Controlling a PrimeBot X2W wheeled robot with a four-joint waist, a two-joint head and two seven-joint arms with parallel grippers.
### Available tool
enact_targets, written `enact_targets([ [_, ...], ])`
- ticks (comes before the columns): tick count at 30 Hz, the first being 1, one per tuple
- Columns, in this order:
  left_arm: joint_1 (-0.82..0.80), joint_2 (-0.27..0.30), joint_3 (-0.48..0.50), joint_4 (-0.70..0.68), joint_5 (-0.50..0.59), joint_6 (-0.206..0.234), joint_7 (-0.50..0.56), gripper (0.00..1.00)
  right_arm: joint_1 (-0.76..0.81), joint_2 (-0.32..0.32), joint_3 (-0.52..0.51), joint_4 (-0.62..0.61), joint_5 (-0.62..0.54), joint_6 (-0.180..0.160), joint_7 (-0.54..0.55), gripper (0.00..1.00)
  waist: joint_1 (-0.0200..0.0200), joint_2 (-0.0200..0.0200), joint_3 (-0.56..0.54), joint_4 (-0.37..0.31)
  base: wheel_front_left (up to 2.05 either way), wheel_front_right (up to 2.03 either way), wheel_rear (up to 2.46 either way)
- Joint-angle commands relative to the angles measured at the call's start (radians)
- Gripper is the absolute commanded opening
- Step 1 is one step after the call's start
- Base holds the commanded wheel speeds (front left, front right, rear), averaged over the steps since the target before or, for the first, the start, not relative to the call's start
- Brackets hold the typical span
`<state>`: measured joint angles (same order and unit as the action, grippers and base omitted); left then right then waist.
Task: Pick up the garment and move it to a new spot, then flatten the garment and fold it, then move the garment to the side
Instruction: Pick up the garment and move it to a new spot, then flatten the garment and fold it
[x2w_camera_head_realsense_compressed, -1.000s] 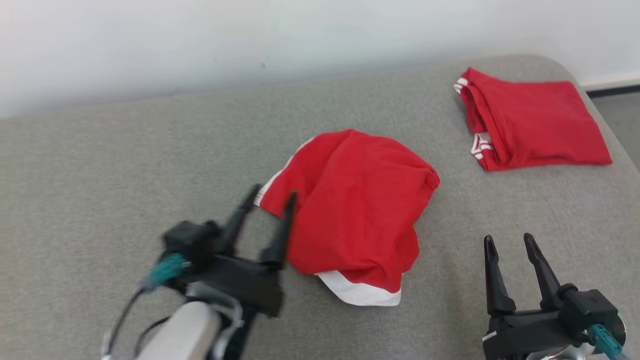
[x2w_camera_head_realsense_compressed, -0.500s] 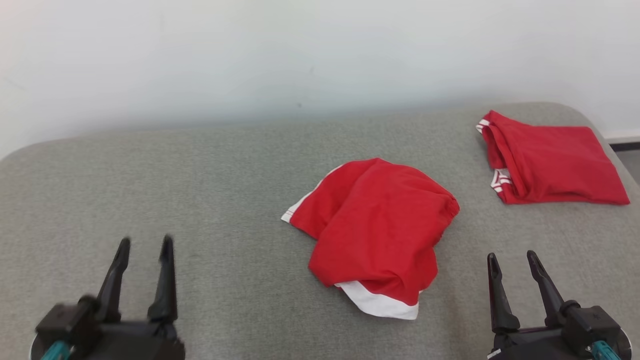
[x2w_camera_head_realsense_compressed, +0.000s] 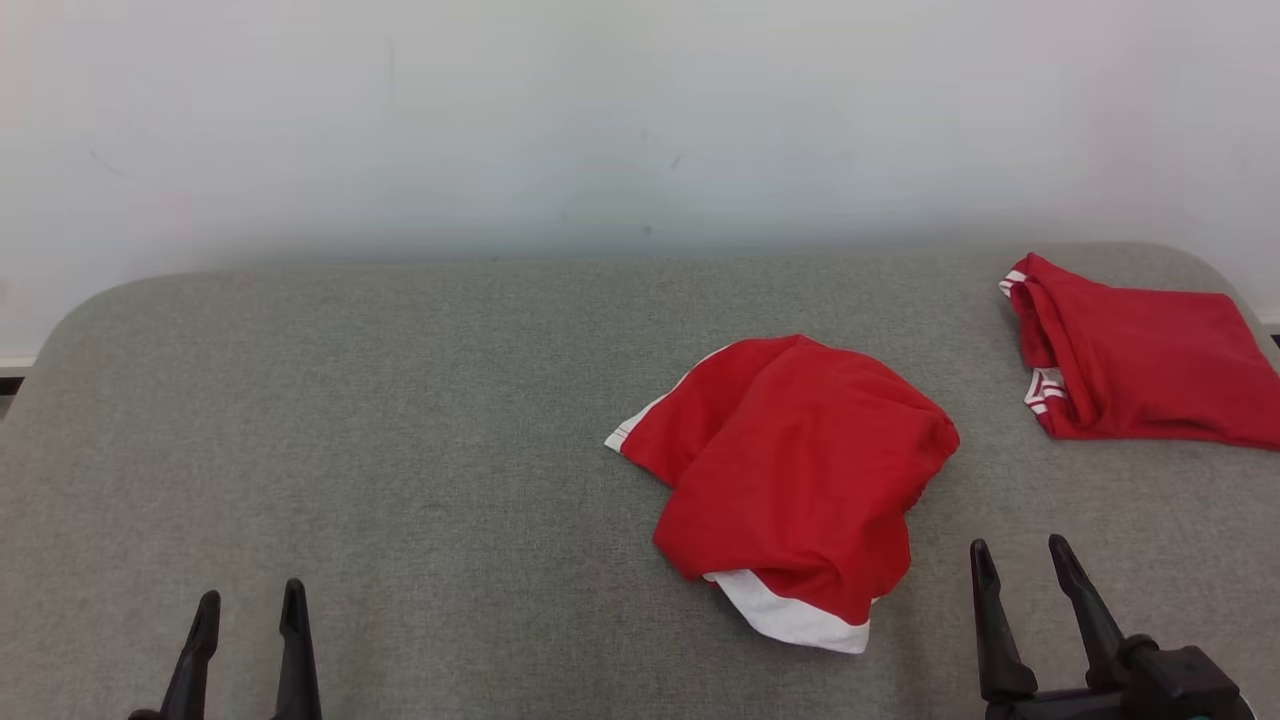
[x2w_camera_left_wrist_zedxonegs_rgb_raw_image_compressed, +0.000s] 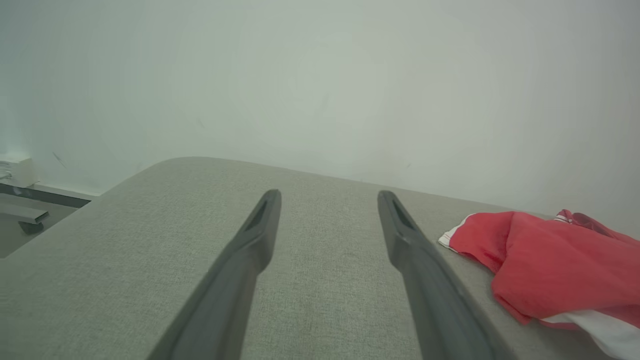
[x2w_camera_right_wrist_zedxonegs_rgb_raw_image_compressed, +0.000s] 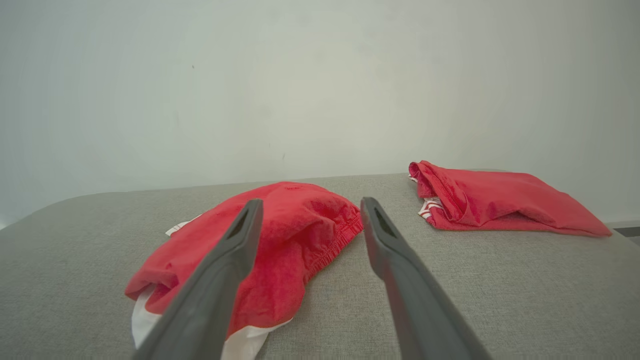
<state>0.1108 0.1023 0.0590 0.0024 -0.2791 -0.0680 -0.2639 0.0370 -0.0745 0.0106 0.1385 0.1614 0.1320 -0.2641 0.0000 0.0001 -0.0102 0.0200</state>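
In the head view you have two red garments on the grey padded surface (x2w_camera_head_realsense_compressed: 400, 400). The crumpled red garment (x2w_camera_head_realsense_compressed: 800, 480), with white trim at its near and left edges, lies right of centre. The folded red garment (x2w_camera_head_realsense_compressed: 1140, 370) sits well apart from it at the far right edge. Two grippers rise from the bottom edge: the left gripper (x2w_camera_head_realsense_compressed: 250, 595) at lower left and the right gripper (x2w_camera_head_realsense_compressed: 1018, 547) at lower right. Each has its fingers spread with nothing between them (both stand clear of the cloth).

In the left wrist view, the left gripper (x2w_camera_left_wrist_zedxonegs_rgb_raw_image_compressed: 328, 195) has its two fingers wide apart over bare surface, with the crumpled red garment (x2w_camera_left_wrist_zedxonegs_rgb_raw_image_compressed: 550, 260) off to the right.

In the right wrist view, the right gripper (x2w_camera_right_wrist_zedxonegs_rgb_raw_image_compressed: 311, 202) has its two fingers parted and empty. You see both garments beyond them: the crumpled red garment (x2w_camera_right_wrist_zedxonegs_rgb_raw_image_compressed: 320, 222) behind the left finger, and the folded red garment (x2w_camera_right_wrist_zedxonegs_rgb_raw_image_compressed: 500, 200) further back on the right.
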Motion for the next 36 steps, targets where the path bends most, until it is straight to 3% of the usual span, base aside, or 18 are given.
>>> enact_targets([
  [1, 0.018, -0.014, 0.017, -0.006, 0.022, -0.013, 0.000, 1.00, 0.016, 0.002, 0.000, -0.004, 0.006, -0.002, 0.000, 1.00, 0.0000, -0.0001, 0.000, 0.007, 0.00, 0.00, 0.00],
  [20, -0.002, -0.051, 0.054, 0.021, 0.085, -0.053, 0.000, 1.00, 0.021, 0.009, 0.013, 0.000, 0.010, -0.003, 0.000, 1.00, 0.0000, -0.0001, 0.009, -0.005, 0.00, 0.00, 0.00],
  [27, -0.093, -0.051, -0.028, 0.045, 0.101, -0.062, 0.000, 1.00, -0.008, 0.008, 0.024, 0.004, 0.012, -0.003, 0.000, 1.00, 0.0000, -0.0001, 0.048, -0.034, 0.00, 0.00, 0.00],
  [36, -0.320, -0.019, -0.180, 0.146, 0.076, -0.061, 0.000, 1.00, -0.064, 0.012, 0.030, 0.013, 0.016, -0.003, 0.000, 1.00, 0.0000, -0.0001, 0.135, -0.129, 0.00, 0.00, 0.00],
])
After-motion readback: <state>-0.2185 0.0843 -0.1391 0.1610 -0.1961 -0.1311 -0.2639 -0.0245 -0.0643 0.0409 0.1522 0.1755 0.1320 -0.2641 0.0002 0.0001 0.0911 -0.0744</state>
